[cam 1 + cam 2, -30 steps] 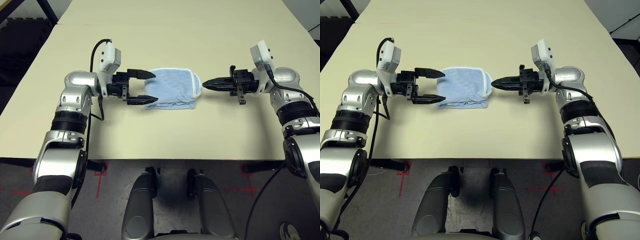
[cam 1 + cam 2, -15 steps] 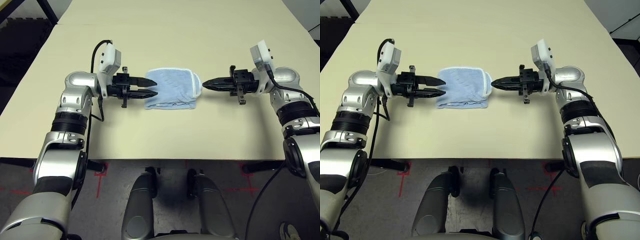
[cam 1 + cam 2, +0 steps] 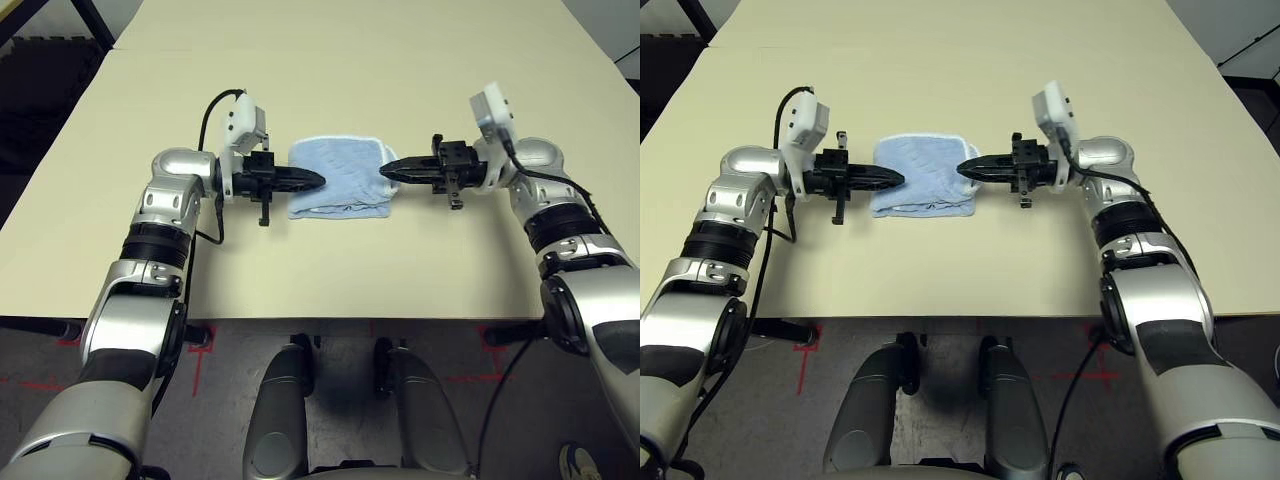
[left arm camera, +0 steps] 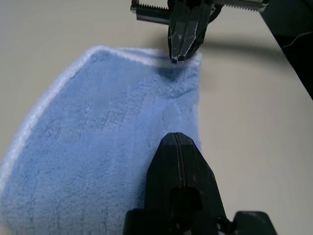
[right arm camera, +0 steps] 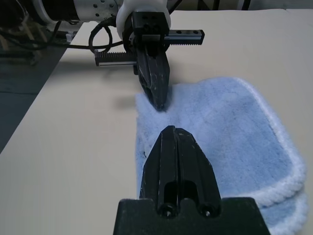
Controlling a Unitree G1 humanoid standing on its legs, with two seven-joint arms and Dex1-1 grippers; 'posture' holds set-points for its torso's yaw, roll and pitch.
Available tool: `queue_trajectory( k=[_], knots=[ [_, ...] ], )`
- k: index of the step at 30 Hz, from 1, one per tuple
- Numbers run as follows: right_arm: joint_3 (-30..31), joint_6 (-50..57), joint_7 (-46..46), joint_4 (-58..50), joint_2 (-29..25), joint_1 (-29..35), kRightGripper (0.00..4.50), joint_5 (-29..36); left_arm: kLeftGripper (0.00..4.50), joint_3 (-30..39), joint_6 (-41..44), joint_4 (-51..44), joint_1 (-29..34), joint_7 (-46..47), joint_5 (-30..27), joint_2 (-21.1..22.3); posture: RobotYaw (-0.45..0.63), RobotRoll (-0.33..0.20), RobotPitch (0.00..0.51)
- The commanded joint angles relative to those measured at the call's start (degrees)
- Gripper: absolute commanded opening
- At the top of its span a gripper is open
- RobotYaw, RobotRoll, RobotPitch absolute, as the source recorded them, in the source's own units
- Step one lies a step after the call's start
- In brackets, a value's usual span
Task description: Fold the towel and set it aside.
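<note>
We have the light-blue towel (image 3: 338,176) lying folded on the cream surface (image 3: 400,60), roughly midway between its left and right edges and somewhat nearer the front edge than the far one. Its white stitched edging curves around the far side, and a doubled layer shows along the near side.

Our left tool (image 3: 318,178) comes in level from the left, fingers pressed together with no gap, the tip lying over the towel's left edge. From the left wrist camera we see those black fingers (image 4: 180,166) closed into one wedge above the terry cloth, nothing pinched between them.

Our right tool (image 3: 386,171) comes in level from the right, also drawn fully tight, its tip over the towel's right edge. The right wrist camera shows its fingers (image 5: 176,161) sealed along a single seam, with the blue cloth spread beneath and beyond.

The two tips point straight at each other across the towel, which sits between them. Whether either tip presses into the cloth, we cannot tell.
</note>
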Motion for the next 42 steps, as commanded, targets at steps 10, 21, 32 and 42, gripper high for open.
queue_trajectory(
  k=[10,21,32,42],
  knots=[
    [0.5,-4.7,-2.6,7.2,-2.6,5.8,0.00,-7.6,0.01,-1.1,-4.8,9.1,-0.1,-2.3,4.3,2.3,-0.01,0.000,0.235],
    [-3.0,-3.5,-0.5,5.8,-1.2,3.2,0.00,-4.3,0.01,1.1,-5.0,9.7,-2.1,-4.2,2.6,3.7,0.00,0.000,0.237],
    [-6.0,6.5,-7.1,2.4,0.3,-5.6,0.00,-2.5,0.01,5.3,1.4,7.8,-11.4,0.2,-0.4,0.2,0.00,0.000,0.235],
    [-2.5,8.9,-18.8,4.2,3.6,-5.6,0.00,-8.6,0.01,3.7,-0.4,15.5,-10.9,11.8,4.9,-3.8,0.00,0.000,0.236]
  ],
)
